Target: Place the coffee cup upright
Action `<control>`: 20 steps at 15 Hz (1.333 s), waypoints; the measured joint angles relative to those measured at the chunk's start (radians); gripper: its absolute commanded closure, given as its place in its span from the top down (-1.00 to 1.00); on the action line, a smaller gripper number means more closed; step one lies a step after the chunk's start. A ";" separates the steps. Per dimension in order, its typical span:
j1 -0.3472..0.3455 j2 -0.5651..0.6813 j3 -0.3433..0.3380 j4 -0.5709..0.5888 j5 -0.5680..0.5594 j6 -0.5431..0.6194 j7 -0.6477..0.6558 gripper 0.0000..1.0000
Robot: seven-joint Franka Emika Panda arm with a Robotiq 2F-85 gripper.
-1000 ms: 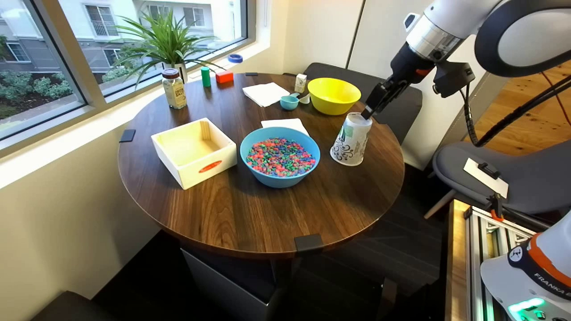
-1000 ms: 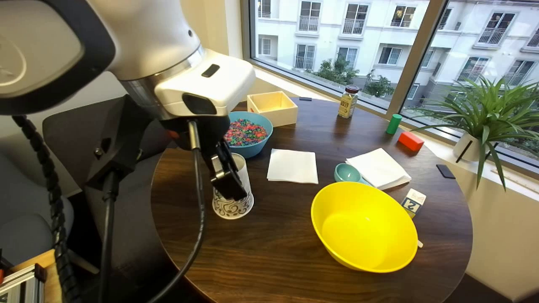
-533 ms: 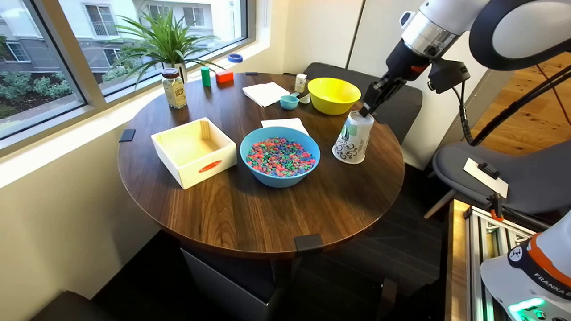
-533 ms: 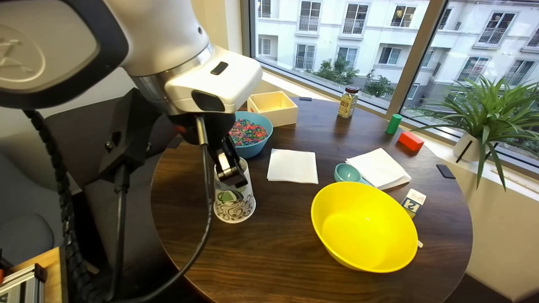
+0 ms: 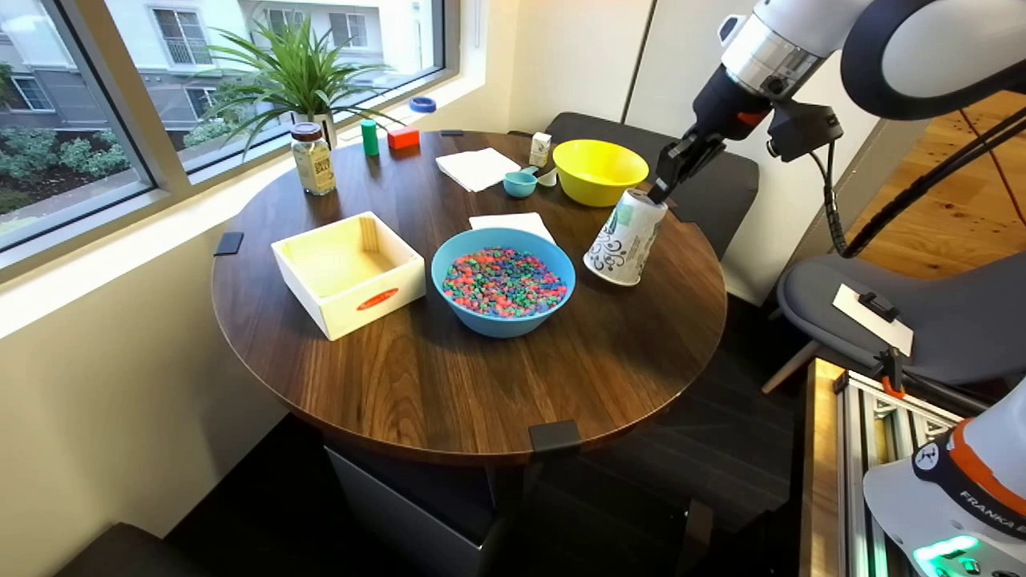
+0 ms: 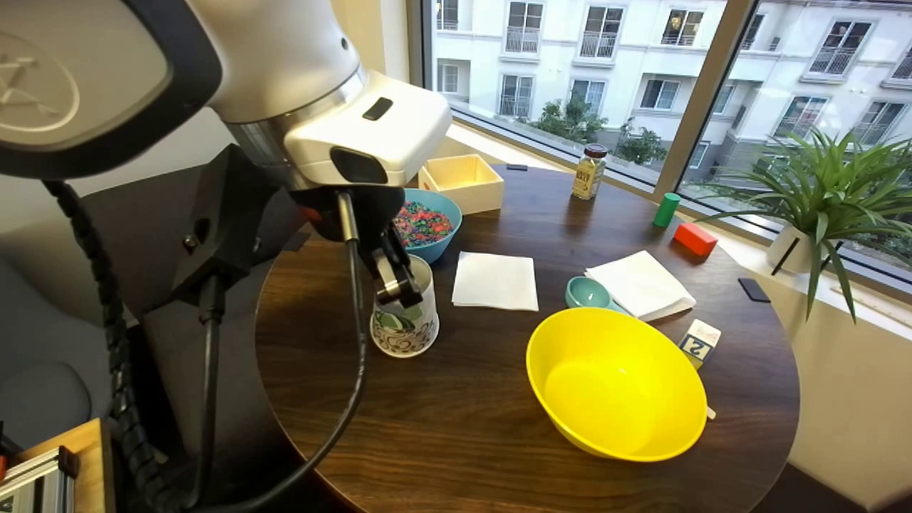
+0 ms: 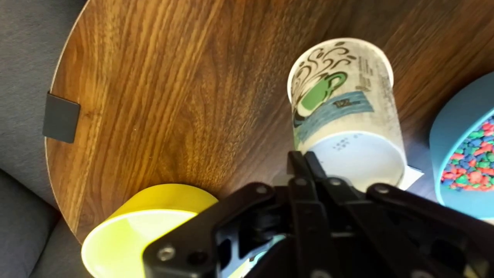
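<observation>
The coffee cup (image 5: 625,239) is upside down, its wide rim low and its narrow base up, and it leans. In the wrist view the cup (image 7: 343,92) shows a green mug print, a blue band and its recessed white base. My gripper (image 7: 303,154) is shut on the lip of that base, one finger over the recess and one outside. In an exterior view the gripper (image 6: 406,299) partly covers the cup (image 6: 405,331). Whether the low rim still touches the table cannot be told.
A blue bowl of coloured bits (image 5: 503,327) stands close beside the cup, and a yellow bowl (image 5: 601,195) lies behind it. Farther off are a wooden box (image 5: 373,303), a napkin (image 6: 495,281), a teal scoop (image 6: 588,293) and a jar (image 6: 588,174). The table edge (image 7: 48,170) is nearby.
The gripper stayed at the cup's base and its fingers closed on the lip. The cup has gone from standing flat on its rim to leaning, its lower end swinging toward the blue bowl.
</observation>
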 measured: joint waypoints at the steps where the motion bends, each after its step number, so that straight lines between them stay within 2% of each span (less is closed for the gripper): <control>1: -0.001 -0.001 0.001 0.004 -0.010 0.000 0.000 -0.99; 4: -0.014 -0.017 0.027 0.028 -0.113 -0.015 0.015 -0.99; 8: -0.043 -0.045 0.122 0.051 -0.335 -0.087 0.085 -0.99; 12: -0.044 -0.040 0.198 0.050 -0.528 -0.161 0.114 -0.99; 20: -0.018 0.004 0.239 0.025 -0.995 -0.176 0.197 -0.99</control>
